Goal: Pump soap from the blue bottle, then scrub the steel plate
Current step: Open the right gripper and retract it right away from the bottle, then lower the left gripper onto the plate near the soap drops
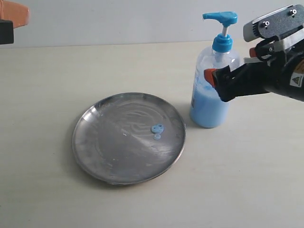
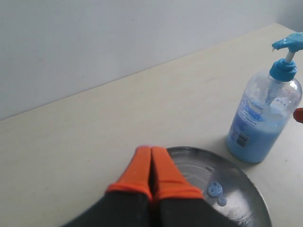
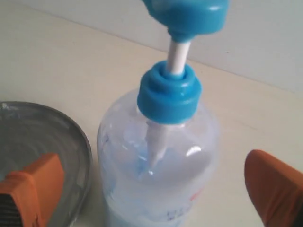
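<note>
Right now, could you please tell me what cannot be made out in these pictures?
- Base of the blue bottle: cut off by the right wrist view's edge.
- Its pump head: also cropped by that view's edge.
- Its label text: too small in the left wrist view.
- Part of the steel plate: hidden behind the left gripper, left wrist view.

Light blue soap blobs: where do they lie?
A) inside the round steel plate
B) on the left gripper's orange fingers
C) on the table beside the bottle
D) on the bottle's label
A: both light blue soap blobs sit on the floor of the shiny round steel plate.
</note>
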`<state>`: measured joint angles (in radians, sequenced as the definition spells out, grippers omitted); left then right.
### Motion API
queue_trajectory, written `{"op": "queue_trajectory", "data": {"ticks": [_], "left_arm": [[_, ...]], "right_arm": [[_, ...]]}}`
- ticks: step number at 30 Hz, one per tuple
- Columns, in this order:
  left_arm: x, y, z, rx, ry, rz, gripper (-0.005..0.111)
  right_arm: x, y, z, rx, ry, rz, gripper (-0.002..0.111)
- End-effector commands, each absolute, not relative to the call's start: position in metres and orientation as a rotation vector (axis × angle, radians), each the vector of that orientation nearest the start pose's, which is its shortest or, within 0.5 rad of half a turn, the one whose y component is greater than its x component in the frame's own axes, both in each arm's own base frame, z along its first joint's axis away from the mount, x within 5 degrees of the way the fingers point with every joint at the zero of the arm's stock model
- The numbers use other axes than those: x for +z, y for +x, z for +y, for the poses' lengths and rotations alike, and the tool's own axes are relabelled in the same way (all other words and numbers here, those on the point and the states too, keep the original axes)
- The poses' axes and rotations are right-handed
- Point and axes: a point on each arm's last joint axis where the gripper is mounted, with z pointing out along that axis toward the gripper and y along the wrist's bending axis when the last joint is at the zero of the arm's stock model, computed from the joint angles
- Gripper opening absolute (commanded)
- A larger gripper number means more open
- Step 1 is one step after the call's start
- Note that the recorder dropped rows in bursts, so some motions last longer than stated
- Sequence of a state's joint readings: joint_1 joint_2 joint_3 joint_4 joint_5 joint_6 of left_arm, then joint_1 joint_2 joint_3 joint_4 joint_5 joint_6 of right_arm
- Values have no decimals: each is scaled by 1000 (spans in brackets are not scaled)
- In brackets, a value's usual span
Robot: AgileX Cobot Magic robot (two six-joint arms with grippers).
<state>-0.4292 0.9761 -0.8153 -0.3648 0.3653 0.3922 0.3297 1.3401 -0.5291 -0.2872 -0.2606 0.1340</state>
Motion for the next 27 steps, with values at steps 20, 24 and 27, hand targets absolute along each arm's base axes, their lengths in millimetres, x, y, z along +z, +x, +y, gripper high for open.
{"op": "queue_trajectory", "data": {"ticks": [20,24,27], "left_arm": [[328,182,-96,-379,540,1961,0],[319,181,-95,-380,532,1979,0],[312,180,-96,-415,487,1997,0]], "right_arm": [[249,152,39,-27,-391,2416,11],[258,140,37,24,-345,2380,0],[265,130,35,58,-320,2353,0]]}}
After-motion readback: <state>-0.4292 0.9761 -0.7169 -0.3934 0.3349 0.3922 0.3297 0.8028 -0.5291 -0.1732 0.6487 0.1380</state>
